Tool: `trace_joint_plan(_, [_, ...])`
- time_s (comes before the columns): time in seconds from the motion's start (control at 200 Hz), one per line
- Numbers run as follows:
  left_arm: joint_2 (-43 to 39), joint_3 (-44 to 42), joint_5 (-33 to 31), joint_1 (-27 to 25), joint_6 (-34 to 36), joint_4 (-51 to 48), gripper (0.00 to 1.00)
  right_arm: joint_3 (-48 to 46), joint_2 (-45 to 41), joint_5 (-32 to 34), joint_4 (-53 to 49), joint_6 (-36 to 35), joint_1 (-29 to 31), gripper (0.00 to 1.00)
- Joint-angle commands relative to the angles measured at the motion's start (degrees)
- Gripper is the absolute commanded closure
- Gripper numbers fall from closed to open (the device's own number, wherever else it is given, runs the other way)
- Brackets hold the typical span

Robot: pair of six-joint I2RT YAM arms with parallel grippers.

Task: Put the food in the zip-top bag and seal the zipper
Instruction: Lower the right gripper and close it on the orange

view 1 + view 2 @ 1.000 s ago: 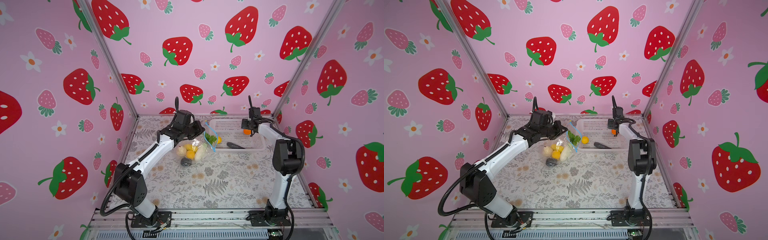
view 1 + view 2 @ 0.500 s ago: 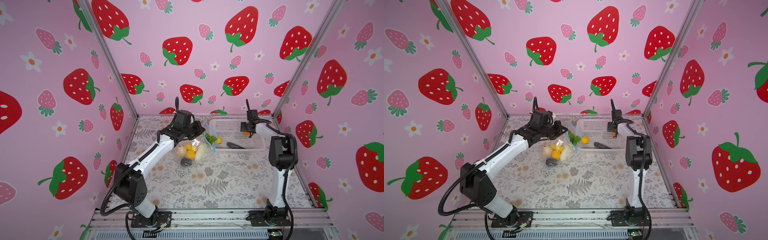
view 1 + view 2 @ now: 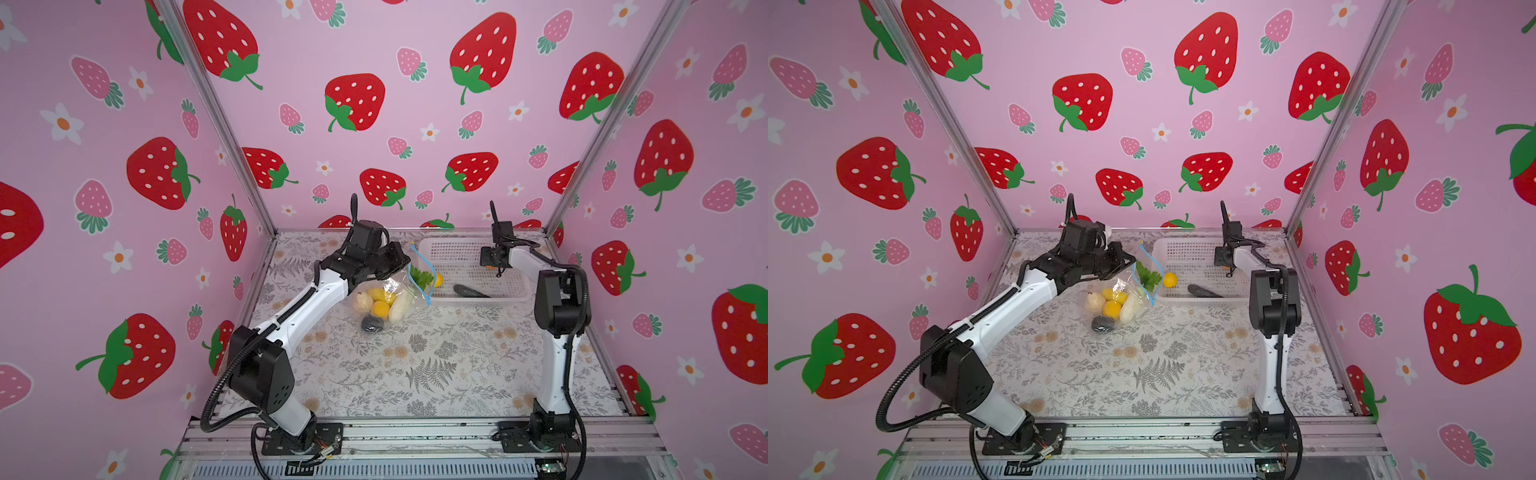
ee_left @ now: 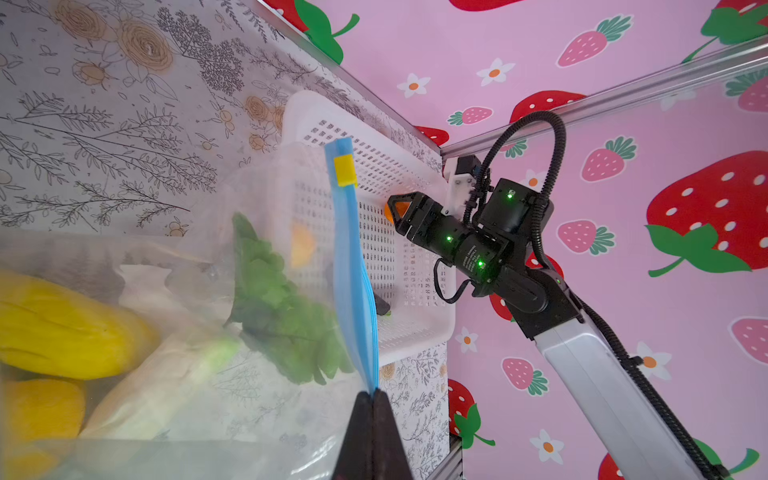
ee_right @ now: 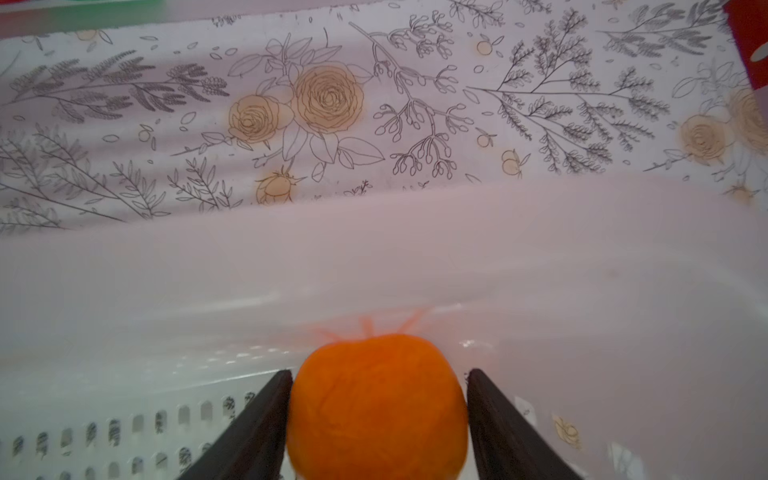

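As end effector (image 5: 379, 371) grips orange (image 5: 376, 411), label (image 4: 471, 254) illegible

Your walls (image 3: 395, 41) are pink, printed with red and pink strawberries and white flowers. The table (image 3: 415, 365) is white with grey ferns and tan roses. The basket (image 3: 457, 249), right of centre in both top views, is white. Your zip-top bag (image 4: 257, 399) is clear, its zipper (image 4: 349, 266) light blue with a yellow end; the food (image 3: 380, 309) inside shows yellow, orange, cream, dark grey and green. The round fruit (image 5: 376, 407) is orange.
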Motion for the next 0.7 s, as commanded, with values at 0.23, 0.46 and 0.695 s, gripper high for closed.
trace_joint_plan(0.23, [-0.23,1.41,-0.39,0.21,0.44,-1.21,1.0,1.44,0.47,-1.41,-0.84,0.07,-0.47,0.41])
trace_joint_plan(0.46, [-0.46,1.34,-0.39,0.23,0.48,-1.26,1.0,0.93,-1.38,-2.58,-0.75,0.57,-0.49,0.44])
trace_joint_plan(0.695, [-0.69,1.22,-0.43,0.19,0.53,-1.24,1.0,-0.1,-4.91,-5.99,-0.73,1.62,-0.42,0.46])
